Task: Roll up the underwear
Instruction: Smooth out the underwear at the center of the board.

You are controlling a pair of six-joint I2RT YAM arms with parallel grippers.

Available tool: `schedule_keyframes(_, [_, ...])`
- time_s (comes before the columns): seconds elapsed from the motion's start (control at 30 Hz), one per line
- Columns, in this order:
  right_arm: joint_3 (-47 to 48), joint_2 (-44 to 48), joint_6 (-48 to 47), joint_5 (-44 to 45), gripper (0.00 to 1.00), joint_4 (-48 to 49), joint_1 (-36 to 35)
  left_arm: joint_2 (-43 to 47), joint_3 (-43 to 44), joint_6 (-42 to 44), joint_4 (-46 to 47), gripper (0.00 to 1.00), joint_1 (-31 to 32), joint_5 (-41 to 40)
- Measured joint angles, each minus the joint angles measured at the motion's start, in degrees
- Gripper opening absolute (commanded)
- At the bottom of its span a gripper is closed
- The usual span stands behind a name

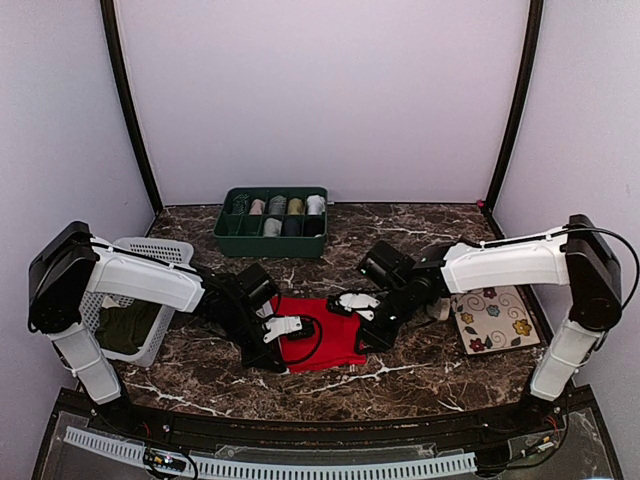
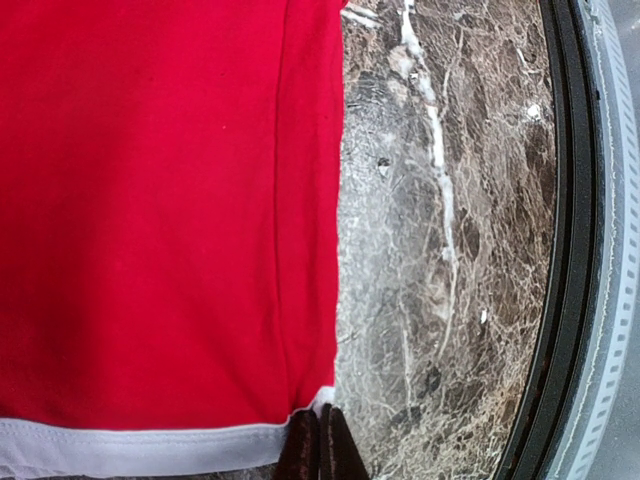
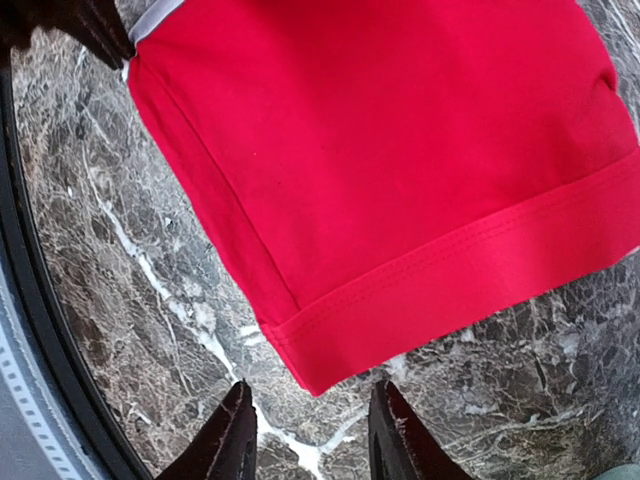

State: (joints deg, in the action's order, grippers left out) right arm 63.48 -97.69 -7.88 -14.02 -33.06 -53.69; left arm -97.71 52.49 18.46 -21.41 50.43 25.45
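Note:
The bright red underwear (image 1: 330, 345) lies flat on the marble table between both arms. In the left wrist view the red fabric (image 2: 150, 200) has a white trim along its edge. My left gripper (image 2: 318, 450) is shut, pinching the corner of that trim, at the garment's near left corner (image 1: 276, 360). In the right wrist view the underwear (image 3: 400, 150) shows its red hem. My right gripper (image 3: 315, 435) is open, with the hem's near corner lying just ahead of the gap; it is at the near right corner (image 1: 362, 343). The left fingers (image 3: 80, 25) show there too.
A green divided tray (image 1: 222, 232) with muted rolled garments stands at the back. A white basket (image 1: 155, 250) holding a dark olive garment (image 1: 125, 330) is at the left. A floral mat (image 1: 492, 318) lies at the right. The table's black front rim (image 2: 560, 300) is close by.

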Motion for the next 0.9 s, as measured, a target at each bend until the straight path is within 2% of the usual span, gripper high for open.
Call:
schedule_keyframes(0.33, [-1.3,-2.2,-1.8,2.6,0.27,3.4,-2.5,-0.2,0.1,0.0,-0.1,0.0,0.0,0.0])
schedule_keyframes(0.53, [-1.3,-5.0,-2.6,4.4,0.26,3.7,-3.0,-0.3,0.3,0.0,-0.2,0.0,0.0,-0.1])
schedule_keyframes(0.6, [-1.3,-5.3,-2.7,5.0,0.2,3.7,-3.3,-0.5,0.4,0.0,-0.3,0.0,0.0,-0.1])
schedule_keyframes(0.7, [-1.3,-5.3,-3.0,6.0,0.03,3.6,-3.6,-0.6,0.7,0.0,-0.4,0.0,0.0,-0.1])
schedule_keyframes(0.73, [-1.3,-5.3,-3.3,6.3,0.0,3.5,-3.7,-0.7,0.7,0.0,-0.5,0.0,0.0,-0.1])
schedule_keyframes(0.9, [-0.9,-4.8,-3.5,7.5,0.0,2.7,-3.8,-0.7,0.7,0.0,-0.5,0.0,0.0,-0.1])
